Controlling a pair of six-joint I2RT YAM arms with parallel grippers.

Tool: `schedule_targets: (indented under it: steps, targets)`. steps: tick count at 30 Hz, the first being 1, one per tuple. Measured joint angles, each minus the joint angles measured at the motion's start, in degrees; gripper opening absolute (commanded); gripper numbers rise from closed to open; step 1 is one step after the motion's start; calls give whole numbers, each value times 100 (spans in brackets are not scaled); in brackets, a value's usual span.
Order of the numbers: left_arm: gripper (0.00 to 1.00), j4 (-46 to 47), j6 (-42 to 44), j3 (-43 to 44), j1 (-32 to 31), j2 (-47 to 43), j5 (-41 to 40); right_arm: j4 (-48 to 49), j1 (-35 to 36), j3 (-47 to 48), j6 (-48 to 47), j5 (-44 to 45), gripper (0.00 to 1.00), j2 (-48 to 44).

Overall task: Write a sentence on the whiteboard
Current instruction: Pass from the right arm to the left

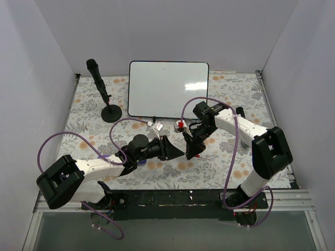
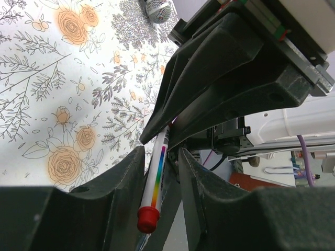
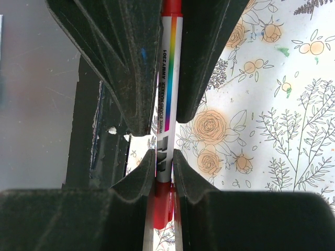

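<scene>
The whiteboard (image 1: 167,89) stands at the back centre, its face blank white; the sentence is not in view. My two grippers meet tip to tip above the floral cloth in front of it. The right gripper (image 1: 192,152) (image 3: 164,162) is shut on a white marker (image 3: 167,89) with a rainbow stripe and red ends. The left gripper (image 1: 180,150) (image 2: 161,157) stands slightly open round the same marker (image 2: 155,180). The pen rests against one finger, with a gap to the other. The marker's red end (image 2: 148,219) points towards the left wrist camera.
A black microphone on a round-based stand (image 1: 102,91) stands at the back left, beside the whiteboard. A floral cloth (image 1: 235,89) covers the table, with white walls on three sides. Purple cables loop over both arms.
</scene>
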Motion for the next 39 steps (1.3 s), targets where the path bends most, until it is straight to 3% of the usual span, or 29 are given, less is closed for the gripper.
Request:
schedule_targets:
  steps: [25, 28, 31, 32, 33, 35, 36, 39]
  targets:
    - [24, 269, -168, -142, 0, -9, -50, 0, 9, -2, 2, -37, 1, 2]
    - [20, 308, -177, -144, 0, -9, -50, 0, 22, -2, 2, -42, 1, 2]
    - [9, 304, -197, -149, 0, -7, -57, -7, 33, -2, 2, -42, 1, 2]
    - [0, 308, -192, -151, 2, -7, -66, -9, 33, -2, 0, -42, 1, 2]
    - [0, 313, -199, -151, 2, -7, -66, -7, 37, -2, 0, -42, 1, 2]
    - [0, 339, -201, -151, 0, -7, -61, -9, 37, -2, 0, -39, 10, 2]
    - [0, 345, -203, -153, 0, -7, -61, -9, 37, -2, -2, -39, 27, 2]
    - [0, 350, -177, -157, 0, -11, -63, -17, 37, -2, 4, -42, 45, 2]
